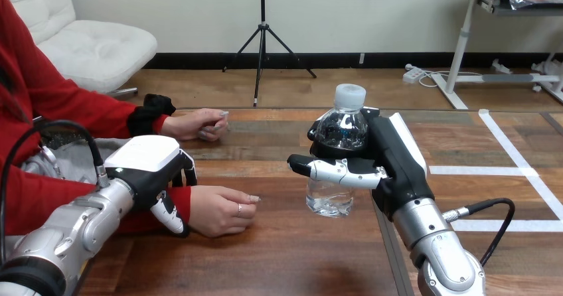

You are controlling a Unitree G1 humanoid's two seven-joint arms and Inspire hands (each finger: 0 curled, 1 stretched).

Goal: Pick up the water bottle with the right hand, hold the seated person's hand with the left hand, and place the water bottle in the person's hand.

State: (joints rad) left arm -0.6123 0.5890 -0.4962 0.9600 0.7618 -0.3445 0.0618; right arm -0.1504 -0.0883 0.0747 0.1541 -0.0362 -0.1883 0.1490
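1. Right hand point(393, 166) is closed on the water bottle point(330, 198), with the thumb across the near side of the bottle's middle and the fingers curled round its far side just under the shoulder.
2. The water bottle is clear plastic with a pale cap and stands upright, right of the table's middle. Its lower part shows below the thumb. Whether its base touches the wooden table point(292, 259) or hangs just above it cannot be told.
3. The right arm's silver forearm comes up from the near right edge to the bottle.
4. Left of the bottle, and apart from it, the person's near hand point(222, 210) lies on the table, loosely curled with the knuckles up.
5. The left hand point(145, 155) sits over that hand's wrist, at the red sleeve's cuff. One digit curls down the near side of the wrist and the fingers go down its far side, so the hand closes round the wrist.
6. Farther back on the left, the person's other hand point(197, 123) rests on the table, well apart from both robot hands.
7. White tape strips point(511, 170) run across the table to the right of the right hand.
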